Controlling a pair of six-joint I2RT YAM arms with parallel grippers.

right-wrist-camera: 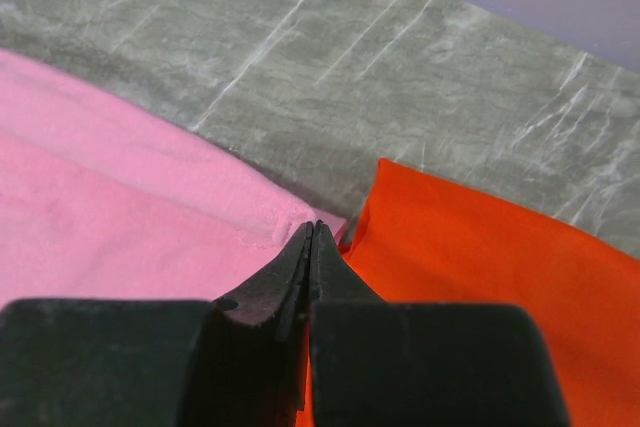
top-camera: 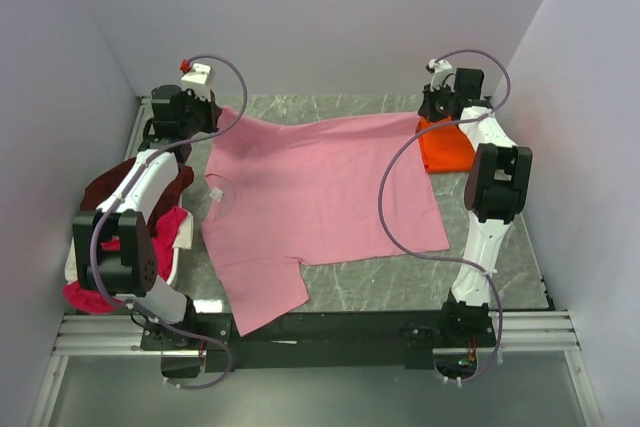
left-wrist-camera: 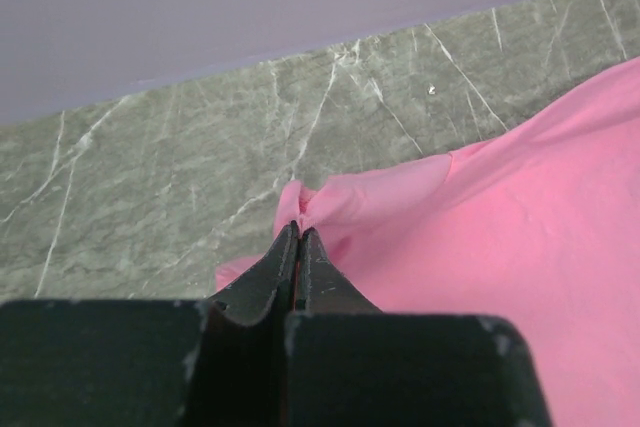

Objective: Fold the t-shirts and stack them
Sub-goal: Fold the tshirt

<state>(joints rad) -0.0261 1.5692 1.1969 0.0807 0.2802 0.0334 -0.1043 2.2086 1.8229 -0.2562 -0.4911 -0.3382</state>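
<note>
The near edge of the bench (top-camera: 400, 282) is mostly bare marble. At 7 o'clock one sleeve of the light pink t-shirt (top-camera: 320, 197) reaches over the front rail. At 9 o'clock a maroon t-shirt (top-camera: 100, 187) and a magenta-red t-shirt (top-camera: 172, 221) lie heaped under the left arm, probably parked there awaiting their turn.

The pink shirt lies spread flat across the middle, collar towards 9 o'clock and hem towards 3. At 11 o'clock the left claw (top-camera: 200, 117) is pinched shut on the far sleeve; at 1 o'clock the right claw (top-camera: 442, 110) is pinched shut on the far hem corner. Gripping both ends of the far side likely keeps that edge straight, ready to be drawn towards 6 o'clock for a fold.

The overhead view gives this layout but hides the fingertips. The left wrist view shows cloth puckered at the closed tips. The right wrist view shows the hem corner caught just beside the orange t-shirt (right-wrist-camera: 480, 277), which seems set aside at 1 o'clock.
</note>
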